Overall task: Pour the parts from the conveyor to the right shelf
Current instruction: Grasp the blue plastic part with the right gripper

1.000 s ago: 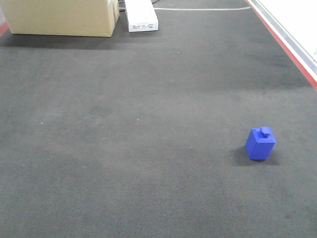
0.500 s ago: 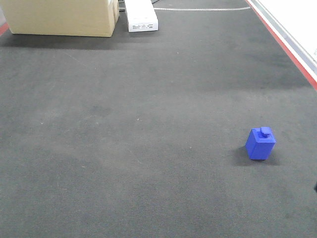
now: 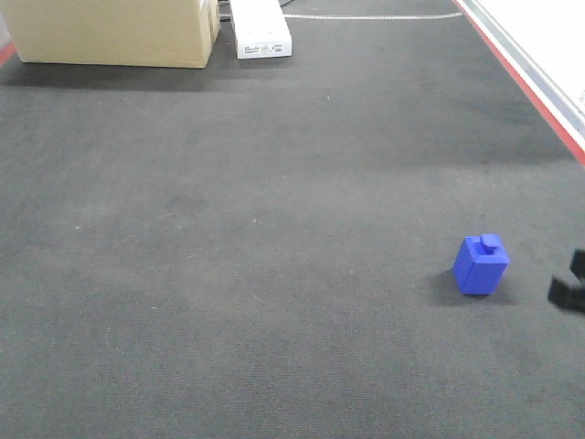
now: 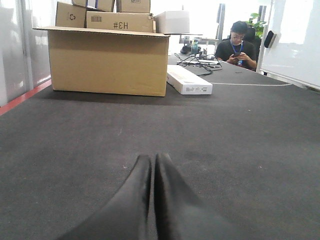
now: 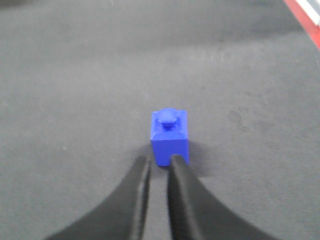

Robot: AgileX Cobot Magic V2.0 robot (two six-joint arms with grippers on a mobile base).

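Dark grey conveyor (image 3: pixel 274 210) is filling the front view, and the blue part (image 3: pixel 481 265) is standing alone on it toward 4 o'clock.

I am watching through the right wrist camera: the right gripper (image 5: pixel 159 161) is holding its fingers only a little apart, a gap narrower than the part, which is sitting upright with its nub on top, just beyond the tips at 12 to 1 o'clock, not touching. The left gripper (image 4: pixel 152 159) is keeping its fingers pressed together and is facing only a cardboard box (image 4: pixel 107 62) at 11 o'clock, so I am judging the right arm as the nearer one; it is needing a wider opening first.
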